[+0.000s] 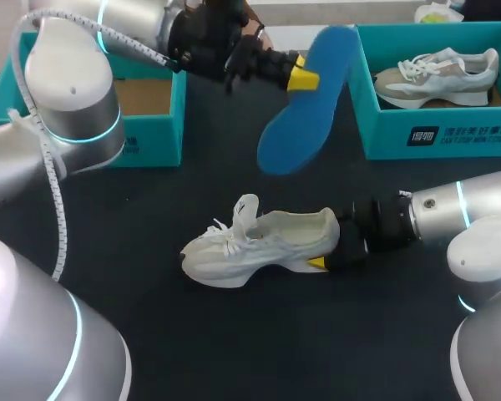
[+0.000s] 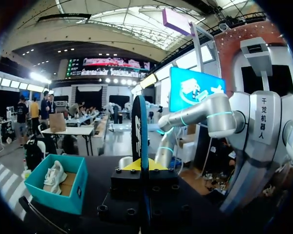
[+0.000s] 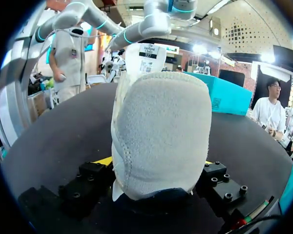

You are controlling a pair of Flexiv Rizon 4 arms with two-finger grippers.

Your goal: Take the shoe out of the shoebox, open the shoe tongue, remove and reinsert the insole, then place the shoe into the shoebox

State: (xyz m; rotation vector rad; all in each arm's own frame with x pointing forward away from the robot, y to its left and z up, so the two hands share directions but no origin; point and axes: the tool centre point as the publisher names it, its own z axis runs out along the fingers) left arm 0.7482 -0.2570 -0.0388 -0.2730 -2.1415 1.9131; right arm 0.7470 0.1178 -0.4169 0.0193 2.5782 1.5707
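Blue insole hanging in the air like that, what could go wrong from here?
The left gripper pinches the blue foam insole by one side edge only, so it could slip or flop when pushed in. The right gripper holds the white mesh sneaker just by its heel; the toe might swing aside.

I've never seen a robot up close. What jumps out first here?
A big blue insole, pinched by the left gripper, hangs in the air above the dark table. Below it a white shoe stands on its sole, its heel gripped by the right gripper.
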